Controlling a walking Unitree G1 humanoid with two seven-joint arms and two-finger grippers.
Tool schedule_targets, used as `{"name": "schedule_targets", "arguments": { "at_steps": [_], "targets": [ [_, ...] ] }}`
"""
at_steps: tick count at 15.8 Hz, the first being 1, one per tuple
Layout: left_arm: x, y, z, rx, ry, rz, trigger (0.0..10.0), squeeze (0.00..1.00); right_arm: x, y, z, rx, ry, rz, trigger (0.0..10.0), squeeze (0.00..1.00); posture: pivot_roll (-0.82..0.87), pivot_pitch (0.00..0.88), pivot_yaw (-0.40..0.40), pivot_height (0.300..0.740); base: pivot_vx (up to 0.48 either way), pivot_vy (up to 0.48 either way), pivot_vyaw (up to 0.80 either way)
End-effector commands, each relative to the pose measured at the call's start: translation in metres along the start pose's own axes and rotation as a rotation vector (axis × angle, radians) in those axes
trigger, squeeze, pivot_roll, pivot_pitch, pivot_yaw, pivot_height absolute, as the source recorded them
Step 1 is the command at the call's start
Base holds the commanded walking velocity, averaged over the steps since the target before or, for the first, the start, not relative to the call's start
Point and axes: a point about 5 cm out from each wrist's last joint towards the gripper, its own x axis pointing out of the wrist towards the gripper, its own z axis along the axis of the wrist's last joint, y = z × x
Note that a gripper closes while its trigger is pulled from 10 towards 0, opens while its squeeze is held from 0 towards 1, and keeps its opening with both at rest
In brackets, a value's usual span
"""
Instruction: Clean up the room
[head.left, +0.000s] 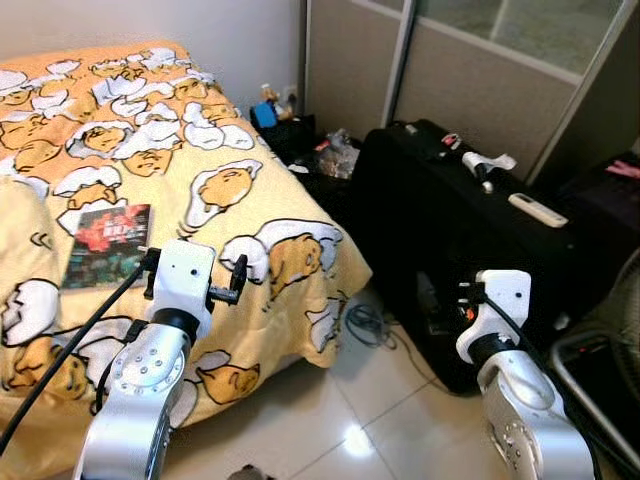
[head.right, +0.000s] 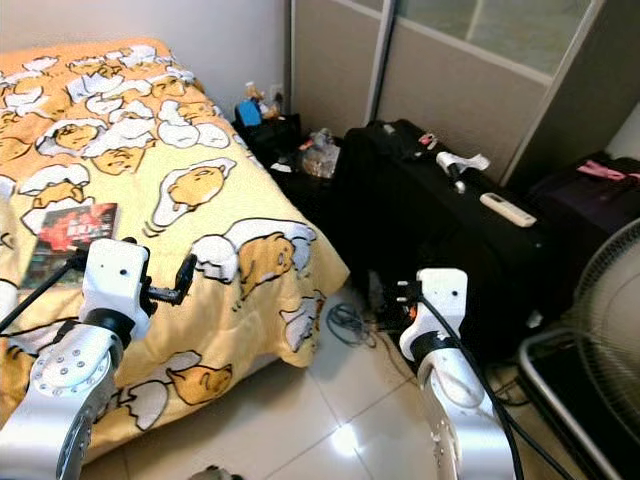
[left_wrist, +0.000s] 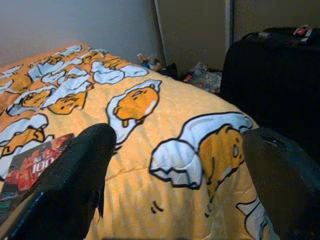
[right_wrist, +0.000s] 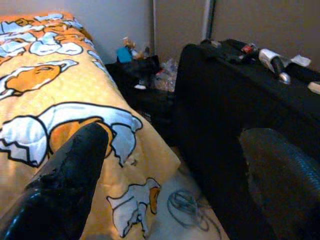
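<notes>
**Spotter:** What did you have, left to right?

**Operator:** At my ten o'clock a book (head.left: 105, 244) lay flat on the bed (head.left: 250, 140), face up, long axis running roughly six to twelve, its top toward the wall. I judged it the first thing to tidy. My left gripper (left_wrist: 175, 175) hung over the duvet just at the book's three o'clock, jaws wide apart and holding nothing, raised, I think, ready to reach.

**Spotter:** And the right?

**Operator:** The right gripper (right_wrist: 170, 170) was low at four o'clock, jaws also apart, before the black suitcase (head.left: 460, 220). A remote (head.left: 537, 209) lay on top of it, long axis pointing ten to four.
</notes>
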Motion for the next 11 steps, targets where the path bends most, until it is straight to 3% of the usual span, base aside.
{"name": "schedule_targets", "arguments": {
  "at_steps": [1, 3, 4, 7, 9, 11],
  "targets": [
    [0.0, 0.002, 0.001, 0.004, 0.005, 0.013, 10.0, 0.0, 0.003, -0.001, 0.004, 0.002, -0.031, -0.021, 10.0, 0.0, -0.04, 0.0, -0.024, 0.74, 0.0, 0.341, 0.0],
    [0.0, 0.005, 0.001, 0.006, 0.006, 0.029, 10.0, 0.0, 0.005, -0.006, 0.003, 0.025, -0.024, -0.07, 10.0, 0.0, -0.04, 0.0, -0.024, 0.74, 0.0, 0.337, 0.0],
    [0.001, 0.006, 0.002, 0.012, 0.003, 0.044, 10.0, 0.0, 0.005, -0.006, 0.001, 0.073, -0.006, -0.051, 10.0, 0.0, -0.03, 0.0, -0.024, 0.74, 0.0, 0.334, 0.0],
    [0.002, 0.008, 0.003, 0.02, -0.008, 0.053, 10.0, 0.0, 0.006, 0.0, 0.002, 0.091, 0.0, -0.012, 10.0, 0.0, -0.04, 0.0, -0.018, 0.74, 0.0, 0.325, 0.0],
    [0.003, 0.008, 0.004, 0.021, -0.011, 0.05, 10.0, 0.0, 0.007, 0.009, 0.0, -0.009, 0.002, 0.047, 10.0, 0.0, -0.03, 0.0, -0.017, 0.74, 0.0, 0.324, 0.0],
    [0.004, 0.009, 0.005, 0.027, -0.018, 0.038, 10.0, 0.0, 0.007, 0.012, -0.004, 0.018, 0.027, 0.061, 10.0, 0.0, -0.03, 0.0, -0.014, 0.74, 0.0, 0.319, 0.0]
  ]
}}
